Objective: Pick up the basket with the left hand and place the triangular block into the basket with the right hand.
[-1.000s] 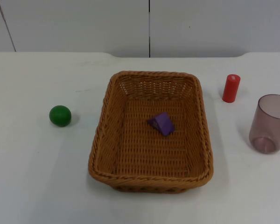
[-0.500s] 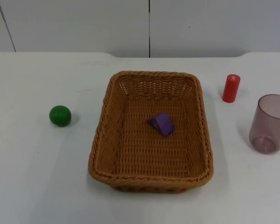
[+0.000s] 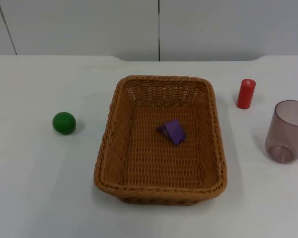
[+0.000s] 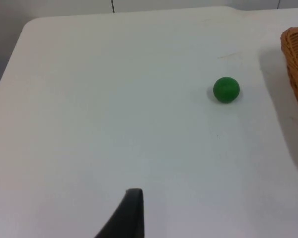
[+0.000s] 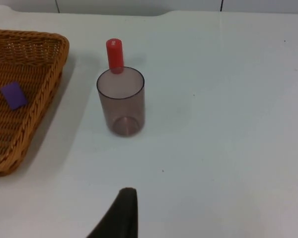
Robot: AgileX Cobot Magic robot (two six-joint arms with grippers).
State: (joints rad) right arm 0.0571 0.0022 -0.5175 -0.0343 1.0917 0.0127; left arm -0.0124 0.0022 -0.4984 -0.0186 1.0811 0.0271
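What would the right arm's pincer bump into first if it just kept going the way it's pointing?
Most likely the tinted plastic cup, standing upright just ahead of the right pincer's fingertip, slightly to one side. The red cylinder stands right behind it. Depth is hard to judge, so it might slip past the cup.

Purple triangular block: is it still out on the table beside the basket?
No. In the top view the purple triangular block lies inside the wicker basket, on its woven floor near the middle.

Tan woven basket (image 3: 160,144); purple triangular block (image 3: 172,131); green ball (image 3: 64,122); red cylinder (image 3: 246,93); smoky translucent cup (image 3: 286,131); white table (image 3: 35,188).
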